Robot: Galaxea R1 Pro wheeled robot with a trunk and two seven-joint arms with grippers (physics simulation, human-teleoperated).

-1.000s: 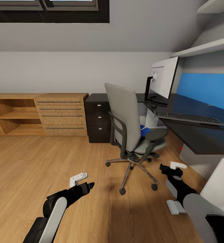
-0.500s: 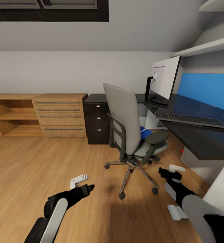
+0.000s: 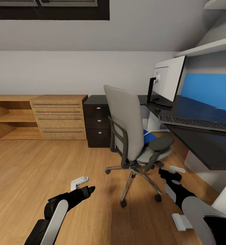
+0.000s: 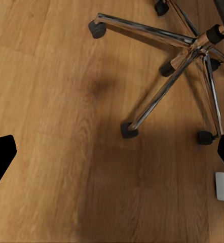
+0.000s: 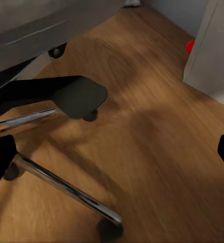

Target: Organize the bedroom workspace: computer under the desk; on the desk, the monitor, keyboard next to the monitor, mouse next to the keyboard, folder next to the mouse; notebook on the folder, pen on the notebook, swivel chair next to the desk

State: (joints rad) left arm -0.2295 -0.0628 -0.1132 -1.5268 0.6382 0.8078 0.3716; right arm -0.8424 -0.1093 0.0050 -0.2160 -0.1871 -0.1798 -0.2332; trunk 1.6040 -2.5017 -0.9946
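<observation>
Left arm: low at lower left of head view, forearm angled forward and inward. Left gripper [image 3: 89, 188] empty, dark fingertips pointing toward centre; in left wrist view, fingertips [image 4: 0, 154] at opposite frame edges, spread wide.

Right arm: low at lower right, forearm extended forward. Right gripper [image 3: 164, 172] empty; right wrist view shows fingertips [image 5: 0, 159] wide apart.

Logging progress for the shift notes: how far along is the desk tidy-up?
Done: monitor and keyboard sit on the desk. In hand: nothing; the left gripper and right gripper hang open and empty near the swivel chair. Left: the blue folder lies on the seat; stacking and chair placement remain.
</observation>
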